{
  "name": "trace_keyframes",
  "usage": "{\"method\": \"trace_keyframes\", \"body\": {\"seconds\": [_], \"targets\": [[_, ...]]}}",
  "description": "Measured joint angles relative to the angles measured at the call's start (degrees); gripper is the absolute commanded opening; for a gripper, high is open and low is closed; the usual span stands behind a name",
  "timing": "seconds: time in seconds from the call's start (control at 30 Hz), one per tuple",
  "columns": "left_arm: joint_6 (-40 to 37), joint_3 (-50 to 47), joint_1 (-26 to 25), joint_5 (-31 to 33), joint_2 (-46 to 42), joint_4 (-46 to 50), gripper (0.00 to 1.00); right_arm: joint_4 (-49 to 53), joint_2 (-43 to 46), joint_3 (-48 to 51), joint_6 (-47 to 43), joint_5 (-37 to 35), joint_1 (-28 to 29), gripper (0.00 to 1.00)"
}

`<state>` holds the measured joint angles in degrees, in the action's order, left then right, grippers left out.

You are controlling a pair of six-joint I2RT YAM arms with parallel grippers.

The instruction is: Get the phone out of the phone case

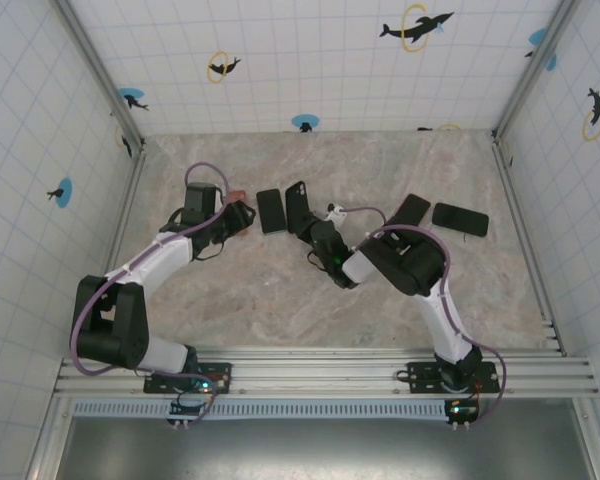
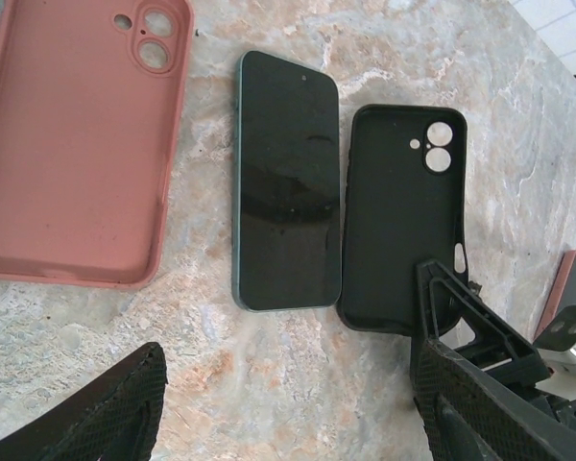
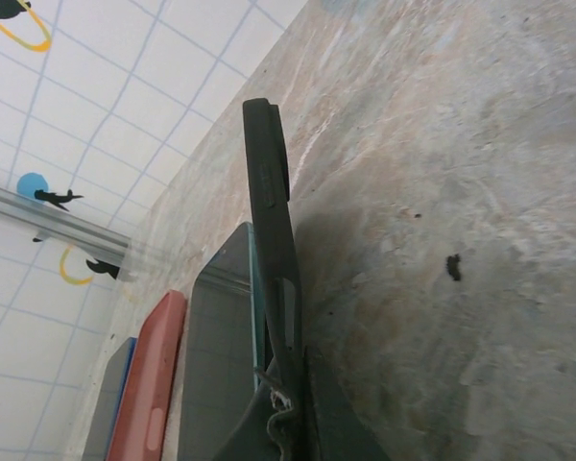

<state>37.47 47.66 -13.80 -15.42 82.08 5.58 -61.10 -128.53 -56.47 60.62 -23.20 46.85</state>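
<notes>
The phone (image 2: 286, 182) lies bare and face up on the table (image 1: 280, 290), already out of its shell. In the top view its long axis runs from 12 to 6 o'clock. It sits between two empty cases: the pink case (image 2: 72, 144) at its 9 o'clock and the black case (image 2: 403, 216) at its 3 o'clock, each just beside it.

The left gripper (image 1: 238, 216) stands with its jaws spread wide and nothing between them. It hangs over the near end of the pink case, so the phone lies at its 3 o'clock, just beside. In its own wrist view the phone is dead ahead at 12 o'clock, its long axis pointing away from the fingers.

The right gripper (image 1: 310, 228) is clenched on the black case, pinching the end at 5 o'clock. Its wrist view shows the case edge-on, tipped up off the table, with the phone flat beside it.

Judging from this, the right arm is the nearer to the phone. The left arm's spread fingers hang to one side of the phone. The right arm has only the empty shell to carry off.
</notes>
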Motion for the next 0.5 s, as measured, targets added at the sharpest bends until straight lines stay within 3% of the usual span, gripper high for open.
{"method": "trace_keyframes", "body": {"seconds": [0.5], "targets": [[-0.2, 0.0, 0.0, -0.6, 0.0, 0.0, 0.71, -0.3, -0.2, -0.4, 2.8, 3.0, 0.0, 0.11]]}}
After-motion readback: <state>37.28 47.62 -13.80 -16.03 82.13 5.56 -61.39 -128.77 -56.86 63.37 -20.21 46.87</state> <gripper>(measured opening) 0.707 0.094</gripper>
